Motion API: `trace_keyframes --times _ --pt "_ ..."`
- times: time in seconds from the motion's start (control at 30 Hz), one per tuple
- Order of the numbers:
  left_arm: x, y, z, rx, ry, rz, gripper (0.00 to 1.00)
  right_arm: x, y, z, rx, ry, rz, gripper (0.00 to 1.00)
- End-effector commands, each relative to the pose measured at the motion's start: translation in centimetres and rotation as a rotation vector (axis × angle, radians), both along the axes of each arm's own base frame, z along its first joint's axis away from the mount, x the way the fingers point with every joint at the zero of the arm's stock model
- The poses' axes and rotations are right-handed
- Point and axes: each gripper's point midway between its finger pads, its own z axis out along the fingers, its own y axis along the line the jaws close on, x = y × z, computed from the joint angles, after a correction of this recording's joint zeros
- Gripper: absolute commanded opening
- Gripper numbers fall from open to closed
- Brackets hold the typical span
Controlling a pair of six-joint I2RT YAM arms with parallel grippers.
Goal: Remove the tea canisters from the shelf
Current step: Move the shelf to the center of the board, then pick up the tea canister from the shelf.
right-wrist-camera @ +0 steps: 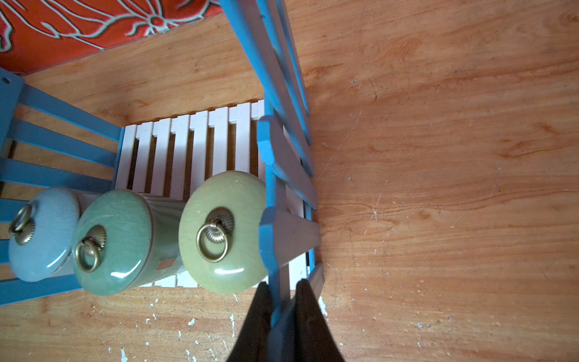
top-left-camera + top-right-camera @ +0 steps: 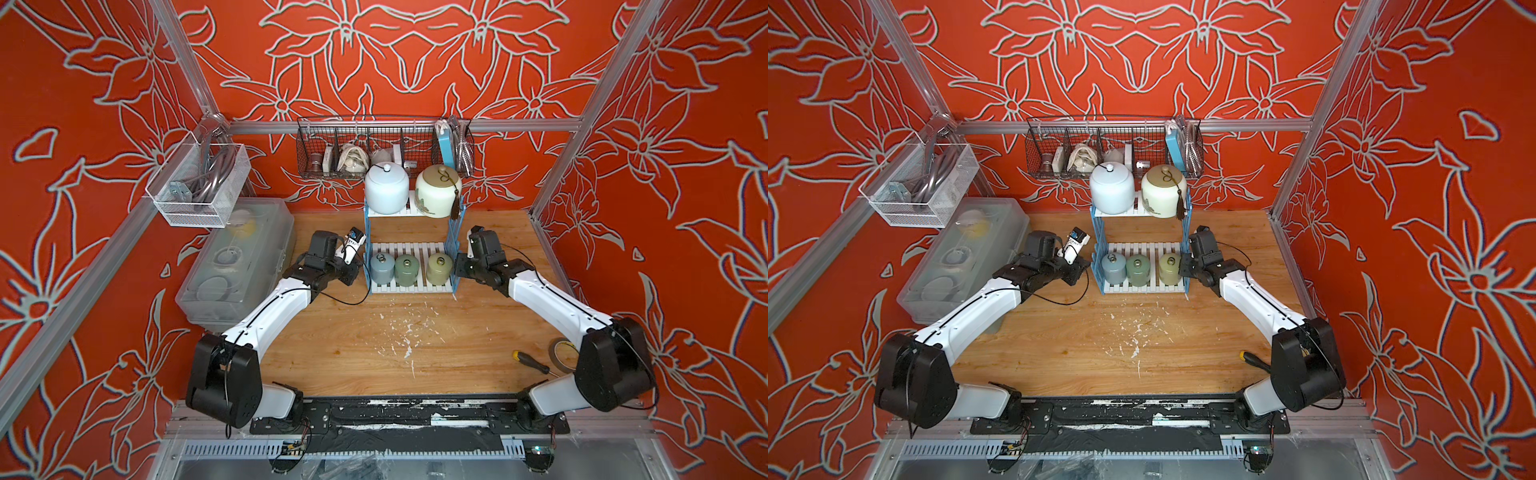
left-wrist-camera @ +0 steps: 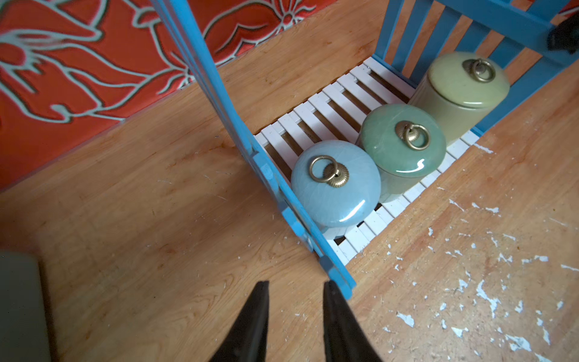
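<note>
Left tool (image 3: pixel 295 285): fingers spread with only bare counter (image 2: pixel 395 340) between them, just beside the near picket side of the shelf (image 2: pixel 419 251).
Right tool (image 1: pixel 282 282): pressed onto a blue post of the shelf's other side.
Upper tier: white knobbed canister (image 2: pixel 386 189) and cream tasselled canister (image 2: pixel 436 191), side by side.
Lower tier: grey-blue canister (image 2: pixel 382 268), green canister (image 2: pixel 406 270) and olive canister (image 2: pixel 439 268) stood in a row near the front edge.

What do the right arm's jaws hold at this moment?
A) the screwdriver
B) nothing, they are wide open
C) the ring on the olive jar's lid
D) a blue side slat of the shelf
D: in the right wrist view the right arm's jaws are shut on a blue slat of the shelf, beside the olive jar, whose ring lies free.
</note>
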Motion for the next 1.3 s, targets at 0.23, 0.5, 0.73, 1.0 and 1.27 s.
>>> trace_keyframes --times 0.23,0.5,0.73,1.0,1.27 --pt "-2.2 -0.6 3.9 -0.102 -0.035 -0.015 0.71 -0.6 1.0 7.8 0.146 -0.169 0.026 0.38" --pt "-6.2 0.4 6.7 -0.130 -0.054 0.000 0.94 -4.1 0.1 11.6 0.095 -0.225 0.124 0.61" --pt "-10.2 1.6 7.7 -0.133 -0.082 0.008 0.99 -6.1 -1.2 14.8 0.006 -0.258 0.170 0.87" --pt "-12.6 3.1 6.5 -0.223 -0.050 0.077 0.99 -6.8 -1.7 19.4 -0.063 -0.323 0.218 0.99" --pt "-12.7 4.2 4.2 -0.276 -0.041 0.125 0.99 -5.5 -1.1 23.5 -0.109 -0.398 0.264 0.99"
